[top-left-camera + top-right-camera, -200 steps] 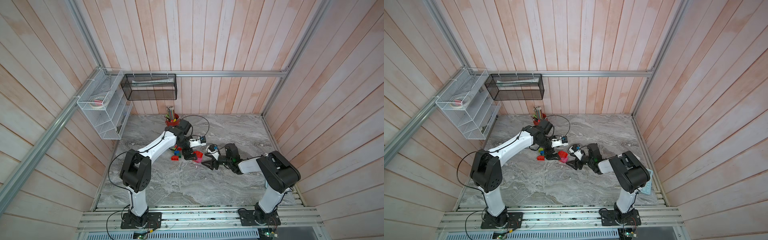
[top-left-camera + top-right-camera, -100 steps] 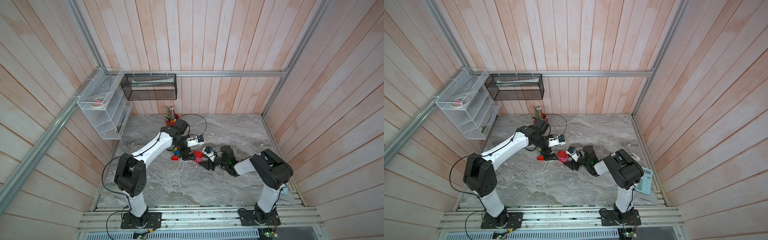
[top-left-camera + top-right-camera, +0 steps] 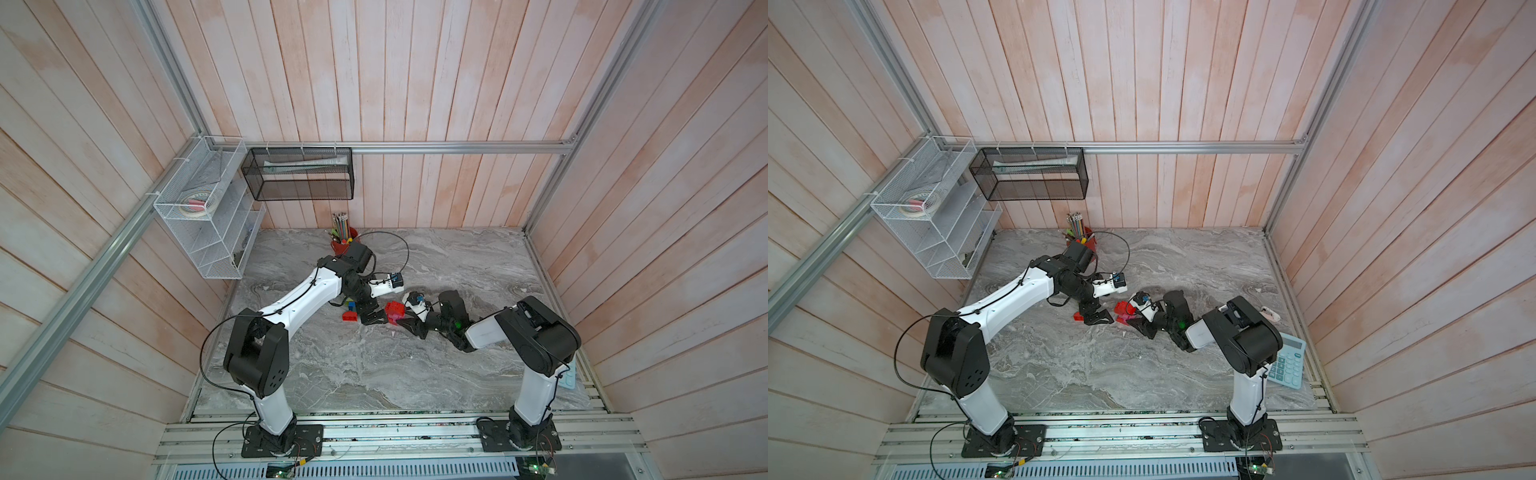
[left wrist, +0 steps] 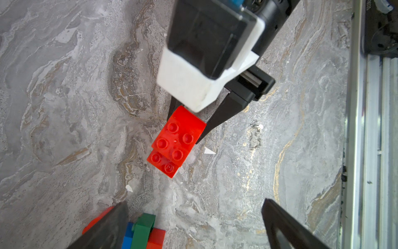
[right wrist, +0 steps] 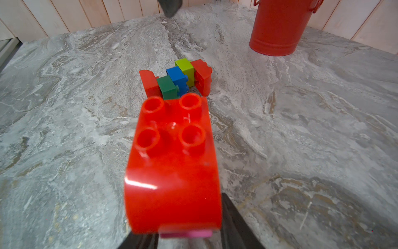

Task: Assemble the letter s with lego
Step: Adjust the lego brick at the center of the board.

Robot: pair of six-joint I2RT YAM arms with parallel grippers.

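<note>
Left wrist — red lego (image 4: 176, 140) within right hand (image 4: 183, 131)

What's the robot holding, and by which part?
The right gripper is still closing on the red brick, across the sides of its curved end; left gripper open, empty.

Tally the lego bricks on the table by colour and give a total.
Red bricks: 4
Pink brick: 1, only an edge showing under the red stack
Blue brick: 1
Dark green brick: 1
Lime green brick: 1
Total: 8 in view
</note>
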